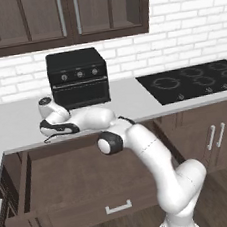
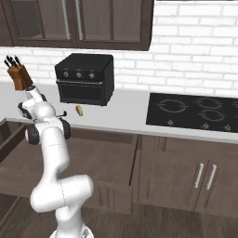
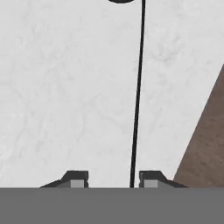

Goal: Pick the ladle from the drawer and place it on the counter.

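Ladle [image 3: 138, 87] thin black handle over marbled white counter [image 3: 65, 96], end effector [image 3: 110, 180] fingers spread

one ladle [image 3: 138, 92], one drawer [image 1: 73, 183].

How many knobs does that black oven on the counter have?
3, in a row across the top of the toaster oven front, above its door: left, middle, right. Any on its sides would be hidden.

thin black ladle [image 3: 138, 96] lies on white counter [image 3: 65, 87]; drawer [image 1: 83, 179] open.
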